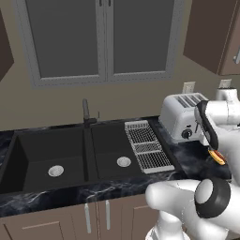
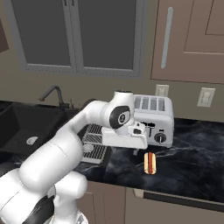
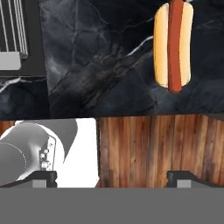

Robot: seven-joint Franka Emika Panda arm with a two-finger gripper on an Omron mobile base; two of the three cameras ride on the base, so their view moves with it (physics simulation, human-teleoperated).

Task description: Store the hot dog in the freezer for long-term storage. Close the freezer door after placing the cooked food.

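While the sink (image 1: 70, 154) is seen at the left base view's centre, the hot dog (image 2: 150, 162) is shown lower right of centre in the right base view, on the black counter (image 2: 192, 166). Upper right in the hand view, the hot dog (image 3: 173, 46) is seen lying free; the gripper (image 3: 111, 178) is spread open, empty.

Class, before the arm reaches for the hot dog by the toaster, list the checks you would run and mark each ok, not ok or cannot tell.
1. Hot dog lies free on the counter: ok.
2. Space around it clear of the toaster: ok.
3. Hand open and empty: ok.
4. Hand centred over the hot dog: not ok, it sits off to one side in the hand view.
5. Freezer door open: cannot tell.
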